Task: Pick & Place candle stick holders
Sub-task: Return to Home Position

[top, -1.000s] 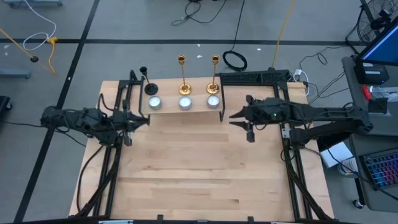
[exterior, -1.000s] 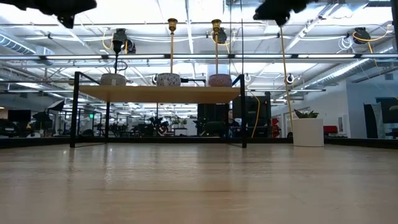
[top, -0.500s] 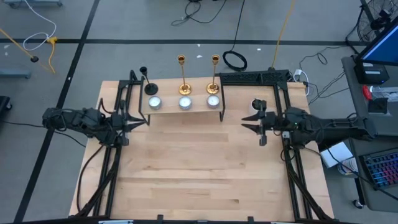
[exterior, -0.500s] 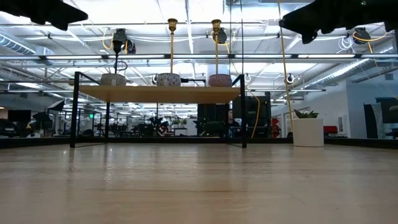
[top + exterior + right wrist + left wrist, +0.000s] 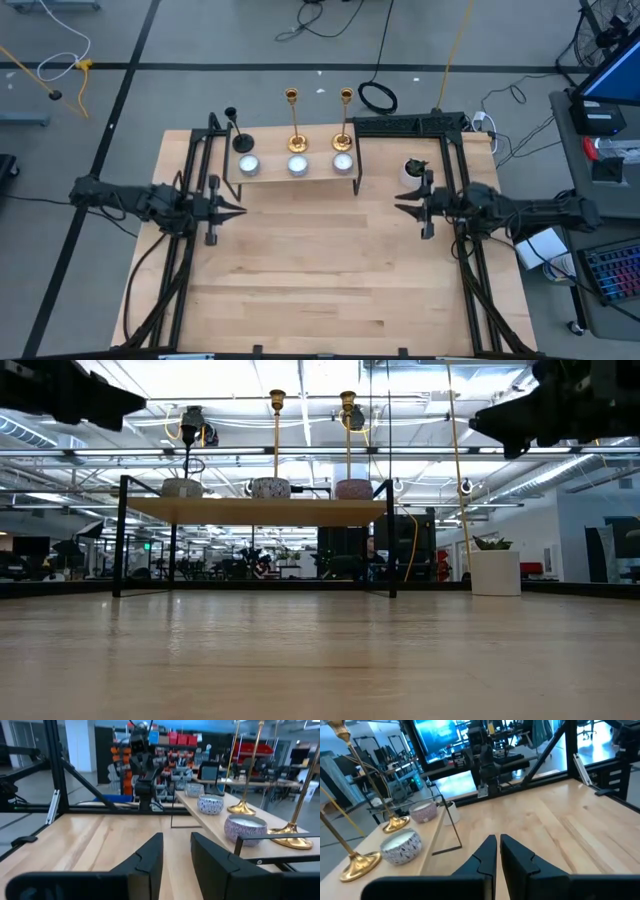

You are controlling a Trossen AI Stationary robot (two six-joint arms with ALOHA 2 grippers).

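Two tall gold candle stick holders (image 5: pixel 295 125) (image 5: pixel 344 122) and a shorter black one (image 5: pixel 238 135) stand on their round bases on a small raised wooden shelf (image 5: pixel 270 178) at the table's far middle. They also show in the low view (image 5: pixel 277 440) (image 5: pixel 348 435) (image 5: pixel 187 455). My left gripper (image 5: pixel 238 210) is shut and empty, in the air near the shelf's left end. My right gripper (image 5: pixel 399 204) is open and empty, to the right of the shelf. Both point toward the table's middle.
Three round candle bowls (image 5: pixel 248 165) (image 5: pixel 297 165) (image 5: pixel 342 162) sit on the shelf in front of the holders. A white pot (image 5: pixel 411 169) stands at the far right. Black frame rails (image 5: pixel 190 170) (image 5: pixel 455 160) run along both table sides. Bare wood (image 5: pixel 320 270) lies in front of the shelf.
My right gripper has drawn back from the shelf toward the table's right edge and come lower. My left gripper has gone a little toward the near edge and come lower. The holders have stayed put.
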